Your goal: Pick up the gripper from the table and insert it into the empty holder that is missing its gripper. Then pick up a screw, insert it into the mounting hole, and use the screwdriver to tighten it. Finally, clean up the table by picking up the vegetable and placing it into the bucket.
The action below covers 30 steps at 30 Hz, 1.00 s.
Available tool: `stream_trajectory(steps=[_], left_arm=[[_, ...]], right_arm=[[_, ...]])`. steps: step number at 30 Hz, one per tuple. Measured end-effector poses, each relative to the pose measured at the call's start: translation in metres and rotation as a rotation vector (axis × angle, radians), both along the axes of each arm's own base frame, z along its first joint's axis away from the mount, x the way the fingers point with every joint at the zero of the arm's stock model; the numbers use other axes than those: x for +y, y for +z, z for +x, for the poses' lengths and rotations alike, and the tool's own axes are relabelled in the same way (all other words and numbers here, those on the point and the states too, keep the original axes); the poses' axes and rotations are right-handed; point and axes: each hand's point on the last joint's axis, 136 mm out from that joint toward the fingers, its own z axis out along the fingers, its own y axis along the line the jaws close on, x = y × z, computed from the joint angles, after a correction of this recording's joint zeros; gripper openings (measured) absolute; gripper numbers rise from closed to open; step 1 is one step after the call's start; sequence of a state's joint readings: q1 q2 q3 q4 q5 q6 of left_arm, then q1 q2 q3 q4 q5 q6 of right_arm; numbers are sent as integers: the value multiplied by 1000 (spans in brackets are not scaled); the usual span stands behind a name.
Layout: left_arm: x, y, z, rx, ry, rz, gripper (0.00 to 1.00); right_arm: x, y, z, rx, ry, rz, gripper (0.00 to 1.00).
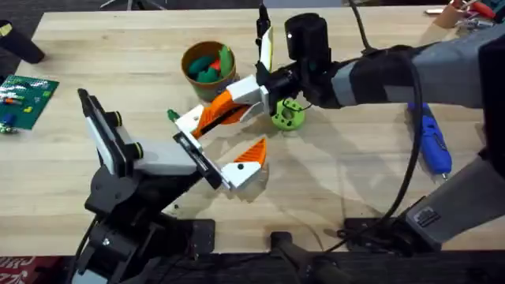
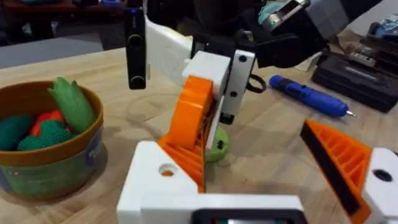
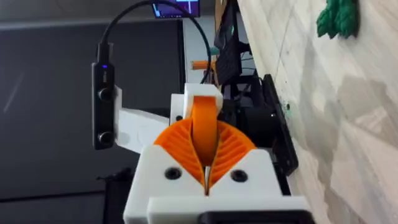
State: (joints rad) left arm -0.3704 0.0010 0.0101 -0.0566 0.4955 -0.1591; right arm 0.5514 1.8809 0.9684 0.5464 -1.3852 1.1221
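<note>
— Orange pads of my right gripper [image 3: 205, 155] clamp the left gripper's [image 1: 241, 130] upper finger [image 3: 204, 121]; its jaws stand spread

— Overhead adds the screwdriver [image 1: 432, 142] lying far right, and the bucket [image 1: 189, 72] behind

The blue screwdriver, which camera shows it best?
The overhead view: the screwdriver lies whole on the table, on the right, partly beside the right arm. The left wrist view shows it farther off, whole, tip included. The right wrist view looks along the table edge, away from it.
</note>
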Motion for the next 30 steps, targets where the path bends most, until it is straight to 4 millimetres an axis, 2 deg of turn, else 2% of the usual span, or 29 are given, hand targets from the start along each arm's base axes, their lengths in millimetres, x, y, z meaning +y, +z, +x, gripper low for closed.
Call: stream_trajectory(steps=[30], left_arm=[[6, 0, 6, -2, 46, 3, 989]], right_arm=[[11, 2, 12, -29, -64, -25, 14]])
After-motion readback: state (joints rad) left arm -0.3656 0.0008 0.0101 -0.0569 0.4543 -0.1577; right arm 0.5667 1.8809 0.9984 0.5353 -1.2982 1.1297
